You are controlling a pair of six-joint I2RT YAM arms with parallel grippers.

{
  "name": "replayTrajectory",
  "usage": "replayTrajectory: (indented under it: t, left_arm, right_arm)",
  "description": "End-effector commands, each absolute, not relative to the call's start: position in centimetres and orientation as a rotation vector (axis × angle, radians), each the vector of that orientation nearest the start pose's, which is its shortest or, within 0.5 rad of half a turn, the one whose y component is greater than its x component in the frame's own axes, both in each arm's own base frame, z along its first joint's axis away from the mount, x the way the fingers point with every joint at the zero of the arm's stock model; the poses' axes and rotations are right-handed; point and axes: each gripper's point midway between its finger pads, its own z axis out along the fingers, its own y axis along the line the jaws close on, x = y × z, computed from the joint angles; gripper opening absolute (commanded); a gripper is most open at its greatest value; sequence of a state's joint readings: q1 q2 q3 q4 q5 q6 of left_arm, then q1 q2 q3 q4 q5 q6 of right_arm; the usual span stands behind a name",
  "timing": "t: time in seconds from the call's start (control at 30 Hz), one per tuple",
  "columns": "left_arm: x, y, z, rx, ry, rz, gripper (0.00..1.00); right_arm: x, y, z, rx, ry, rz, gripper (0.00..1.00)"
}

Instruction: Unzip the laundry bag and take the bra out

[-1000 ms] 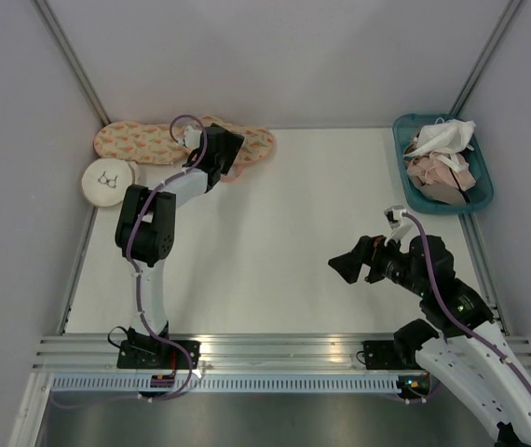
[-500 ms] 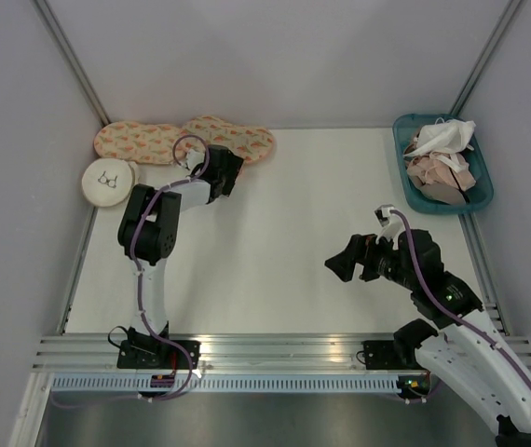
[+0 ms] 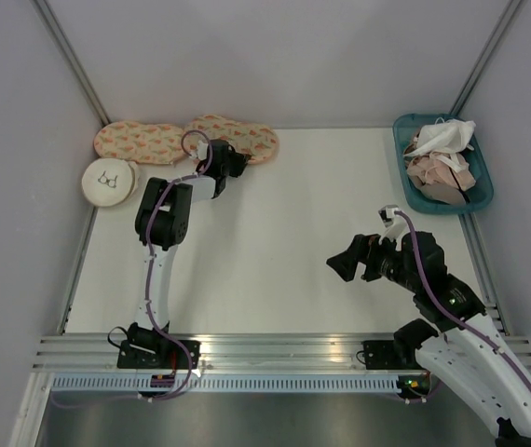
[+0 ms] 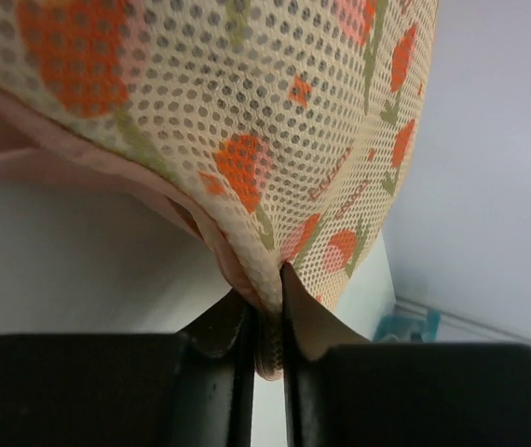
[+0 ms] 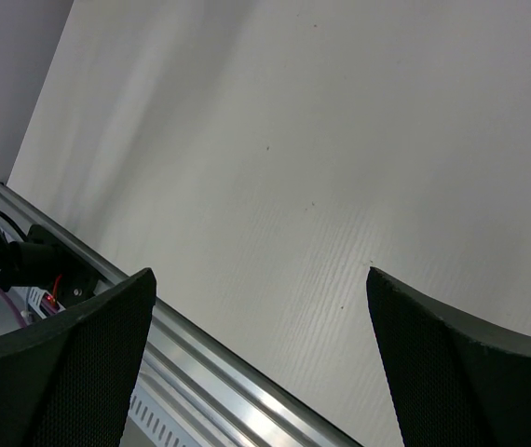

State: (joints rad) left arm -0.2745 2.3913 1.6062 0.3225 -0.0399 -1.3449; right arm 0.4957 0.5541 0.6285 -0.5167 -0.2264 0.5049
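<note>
The laundry bag (image 3: 251,140) lies far left on the tabletop (image 3: 275,242). My left claw (image 3: 232,160) pinches its pink edge; my right claw (image 3: 347,265) hangs wide and empty. Next I should drag it nearer and find the zipper.

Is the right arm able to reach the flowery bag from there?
Probably, nothing blocks it: the right gripper hangs open over bare table, though the laundry bag, pinched by the left gripper, lies far across.
</note>
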Motion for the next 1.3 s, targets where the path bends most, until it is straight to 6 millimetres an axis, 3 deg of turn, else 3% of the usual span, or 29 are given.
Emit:
replayTrajectory:
  t: [0.0, 0.13, 0.23, 0.33, 0.4, 0.43, 0.47, 0.5, 0.53, 0.57, 0.6, 0.67, 0.7, 0.73, 0.77, 0.83, 0.93, 1.1, 1.2, 1.27]
  left_arm:
    - [61.6, -24.1, 7.5, -0.943, 1.846, -1.241, 0.11]
    - [58.7, -27.3, 8.8, -0.696, 1.904, -1.505, 0.04]
    - [55.4, -29.2, 10.1, -0.48, 1.962, -1.699, 0.02]
    - [49.8, -30.4, 10.8, -0.208, 2.101, -1.921, 0.02]
    - [46.9, -30.2, 10.0, -0.176, 2.221, -1.992, 0.02]
    - [44.8, -30.0, 11.1, -0.045, 2.249, -2.018, 0.03]
    - [43.2, -29.6, 10.3, -0.026, 2.31, -2.022, 0.03]
    - [42.1, -29.3, 10.4, 0.018, 2.345, -2.0, 0.03]
    - [39.2, -28.4, 8.2, 0.041, 2.492, -1.939, 0.03]
    - [38.7, -28.0, 8.9, 0.107, 2.518, -1.83, 0.02]
    - [37.2, -27.6, 8.1, 0.258, 2.537, -1.745, 0.02]
    - [33.8, -26.6, 8.2, 0.26, 2.704, -1.695, 0.02]
    - [32.3, -26.6, 7.9, 0.406, 2.714, -1.637, 0.02]
    - [31.5, -25.9, 6.8, 0.456, 2.801, -1.478, 0.02]
    - [29.1, -25.0, 6.6, 0.476, 2.928, -1.403, 0.02]
    - [26.4, -24.6, 5.8, 0.646, 3.006, -1.217, 0.02]
    - [22.6, -26.9, 7.2, 0.882, 2.966, -1.258, 0.02]
    - [15.2, -29.2, 7.3, 1.294, 2.962, -1.227, 0.03]
    - [12.8, -29.1, 7.3, 1.41, 2.951, -1.184, 0.03]
    - [12.6, -28.4, 7.1, 1.419, 2.957, -1.105, 0.02]
  right_arm:
    - [18.2, 16.1, 19.7, -0.118, 2.09, 0.829, 0.98]
    - [18.6, 15.7, 21.0, -0.117, 2.05, 0.806, 0.98]
    - [18.9, 15.1, 22.1, -0.104, 2.019, 0.767, 0.98]
    - [19.4, 13.6, 23.8, -0.056, 1.97, 0.691, 0.98]
    - [19.8, 12.4, 25.1, -0.02, 1.931, 0.631, 0.98]
    - [19.9, 12.0, 25.5, -0.005, 1.919, 0.609, 0.98]
    - [20.0, 11.5, 26.0, 0.015, 1.905, 0.588, 0.98]
    - [20.1, 11.1, 26.7, 0.03, 1.891, 0.57, 0.98]
    - [20.4, 10.4, 27.0, 0.066, 1.877, 0.536, 0.98]
    - [20.5, 10.1, 27.3, 0.081, 1.869, 0.529, 0.98]
    - [20.5, 9.9, 27.7, 0.093, 1.859, 0.524, 0.98]
    - [20.8, 9.5, 27.9, 0.128, 1.857, 0.5, 0.98]
    - [21.0, 9.4, 28.1, 0.136, 1.854, 0.496, 0.98]
    - [21.0, 9.4, 28.1, 0.142, 1.856, 0.495, 0.98]
    - [21.2, 9.4, 28.1, 0.15, 1.857, 0.492, 0.98]
    - [21.4, 9.5, 27.8, 0.149, 1.864, 0.488, 0.98]
    - [21.8, 9.8, 27.3, 0.138, 1.882, 0.48, 0.98]
    - [22.5, 10.0, 25.1, 0.12, 1.942, 0.439, 0.98]
    - [23.1, 10.3, 23.5, 0.136, 1.967, 0.432, 0.98]
    - [23.5, 10.5, 22.5, 0.154, 1.985, 0.427, 0.98]
